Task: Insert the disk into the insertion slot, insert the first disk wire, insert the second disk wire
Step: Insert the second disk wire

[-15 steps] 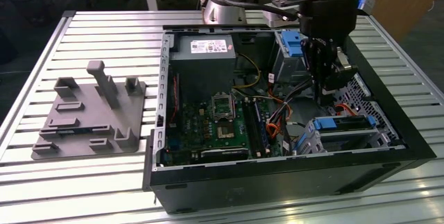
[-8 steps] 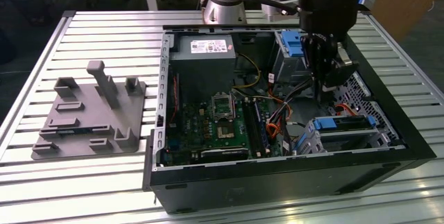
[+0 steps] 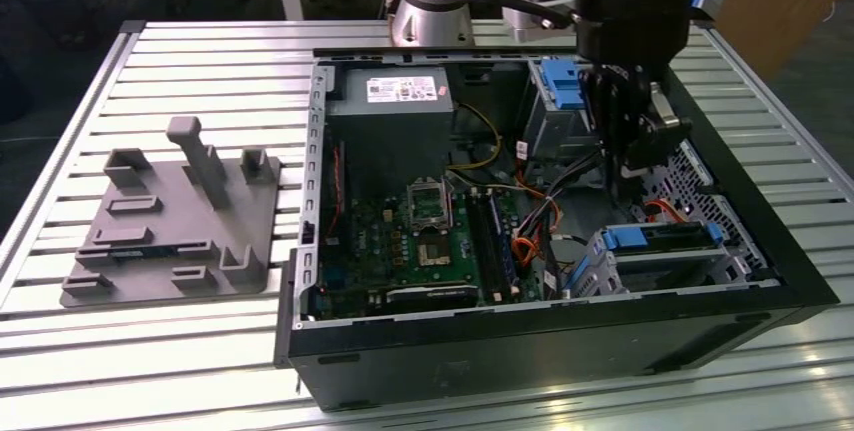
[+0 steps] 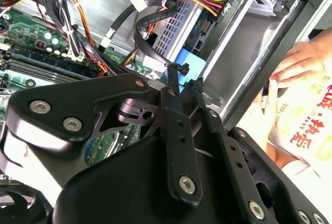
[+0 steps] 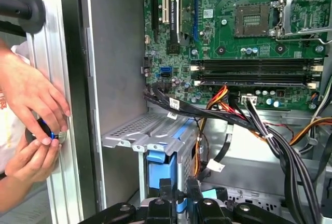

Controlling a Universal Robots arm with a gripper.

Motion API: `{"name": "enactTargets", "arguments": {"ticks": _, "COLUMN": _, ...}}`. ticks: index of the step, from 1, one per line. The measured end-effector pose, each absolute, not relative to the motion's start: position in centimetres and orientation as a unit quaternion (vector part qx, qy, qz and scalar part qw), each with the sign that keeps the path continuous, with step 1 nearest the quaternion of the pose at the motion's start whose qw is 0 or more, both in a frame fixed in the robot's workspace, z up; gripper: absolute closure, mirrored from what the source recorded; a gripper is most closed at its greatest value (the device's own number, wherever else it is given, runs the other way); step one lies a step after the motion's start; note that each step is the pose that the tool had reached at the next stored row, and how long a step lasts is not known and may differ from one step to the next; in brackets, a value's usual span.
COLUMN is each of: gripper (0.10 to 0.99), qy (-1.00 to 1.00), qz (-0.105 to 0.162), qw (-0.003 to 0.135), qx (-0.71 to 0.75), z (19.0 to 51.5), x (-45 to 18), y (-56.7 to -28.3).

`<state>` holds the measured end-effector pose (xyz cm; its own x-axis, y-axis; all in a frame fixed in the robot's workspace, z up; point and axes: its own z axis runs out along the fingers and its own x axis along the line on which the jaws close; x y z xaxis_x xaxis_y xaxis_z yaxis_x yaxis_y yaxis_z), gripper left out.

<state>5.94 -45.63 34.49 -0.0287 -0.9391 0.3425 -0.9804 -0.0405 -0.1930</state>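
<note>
Disk [image 3: 663, 238] lies flat in the insertion slot [image 3: 674, 263], at the computer case's [image 3: 534, 346] near corner on the exterior view's right. Just beyond and above hangs the gripper [image 3: 618, 183], jaws narrow with something blue between; whether they clamp it I cannot tell.

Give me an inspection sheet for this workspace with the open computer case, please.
Surface: slatted metal table, open computer case on it.
Job's things: disk sits in insertion slot.
Clutter: grey fixture beside the case.
Grippers: gripper about level with the case's rim, close to the disk's blue carrier.
Cables: first disk wire loops by the motherboard; black bundle nearby.
Surroundings: a person's hands beside the case.
</note>
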Motion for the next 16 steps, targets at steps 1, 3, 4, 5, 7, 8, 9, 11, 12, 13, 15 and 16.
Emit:
{"name": "enactTargets", "arguments": {"ticks": 1, "gripper": 0.824, "qy": -0.691, "qz": 0.193, "qw": 0.053, "qx": 0.695, "z": 34.49, "x": 5.94, "y": -45.76}}
{"name": "enactTargets", "arguments": {"ticks": 3, "gripper": 0.824, "qy": -0.690, "qz": 0.193, "qw": 0.053, "qx": 0.695, "z": 34.48, "x": 5.94, "y": -45.87}}
{"name": "enactTargets", "arguments": {"ticks": 4, "gripper": 0.824, "qy": -0.689, "qz": 0.194, "qw": 0.053, "qx": 0.696, "z": 34.48, "x": 5.95, "y": -45.87}}
{"name": "enactTargets", "arguments": {"ticks": 5, "gripper": 0.824, "qy": -0.688, "qz": 0.194, "qw": 0.053, "qx": 0.697, "z": 34.47, "x": 5.97, "y": -45.87}}
{"name": "enactTargets", "arguments": {"ticks": 7, "gripper": 0.824, "qy": -0.686, "qz": 0.194, "qw": 0.052, "qx": 0.700, "z": 34.46, "x": 6.00, "y": -45.87}}
{"name": "enactTargets", "arguments": {"ticks": 8, "gripper": 0.824, "qy": -0.684, "qz": 0.194, "qw": 0.052, "qx": 0.701, "z": 34.45, "x": 6.01, "y": -45.87}}
{"name": "enactTargets", "arguments": {"ticks": 9, "gripper": 0.824, "qy": -0.682, "qz": 0.194, "qw": 0.051, "qx": 0.703, "z": 34.44, "x": 6.03, "y": -45.87}}
{"name": "enactTargets", "arguments": {"ticks": 11, "gripper": 0.824, "qy": -0.679, "qz": 0.194, "qw": 0.050, "qx": 0.706, "z": 34.43, "x": 6.05, "y": -45.87}}
{"name": "enactTargets", "arguments": {"ticks": 12, "gripper": 0.824, "qy": -0.678, "qz": 0.194, "qw": 0.050, "qx": 0.707, "z": 34.42, "x": 6.05, "y": -45.87}}
{"name": "enactTargets", "arguments": {"ticks": 13, "gripper": 0.824, "qy": -0.678, "qz": 0.194, "qw": 0.050, "qx": 0.707, "z": 34.41, "x": 6.04, "y": -45.88}}
{"name": "enactTargets", "arguments": {"ticks": 15, "gripper": 0.824, "qy": -0.678, "qz": 0.194, "qw": 0.050, "qx": 0.707, "z": 34.38, "x": 6.04, "y": -45.88}}
{"name": "enactTargets", "arguments": {"ticks": 16, "gripper": 0.824, "qy": -0.678, "qz": 0.194, "qw": 0.050, "qx": 0.707, "z": 34.36, "x": 6.04, "y": -45.88}}
